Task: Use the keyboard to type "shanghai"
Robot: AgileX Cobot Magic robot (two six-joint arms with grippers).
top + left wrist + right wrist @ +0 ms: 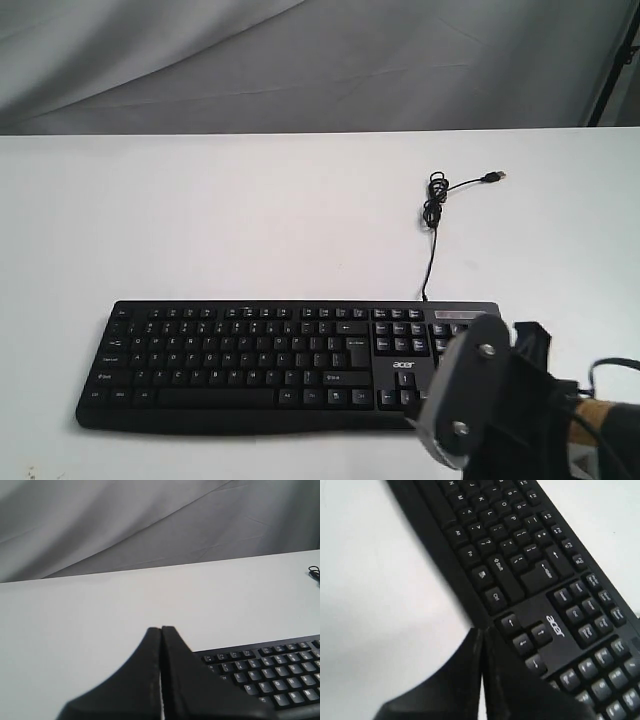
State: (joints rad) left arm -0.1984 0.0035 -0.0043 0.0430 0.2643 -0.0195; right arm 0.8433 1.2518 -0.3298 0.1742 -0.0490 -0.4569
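Note:
The wide black keyboard point(290, 365) with white legends and an "acer" logo lies along the front of the white table point(200, 220). Its thin black cable point(435, 215) runs back to a loose USB plug. My right arm covers the keyboard's number pad end in the exterior view; its fingertips are hidden there. In the right wrist view the right gripper point(482, 630) is shut and empty, its tip at the keyboard's point(530, 585) front edge near the arrow keys. The left gripper point(161, 628) is shut and empty, off the keyboard's point(270, 672) left end; it is outside the exterior view.
A grey cloth backdrop point(300, 60) hangs behind the table. The coiled cable and USB plug point(492, 177) lie at the back right. A dark stand leg point(615, 70) shows at the far right edge.

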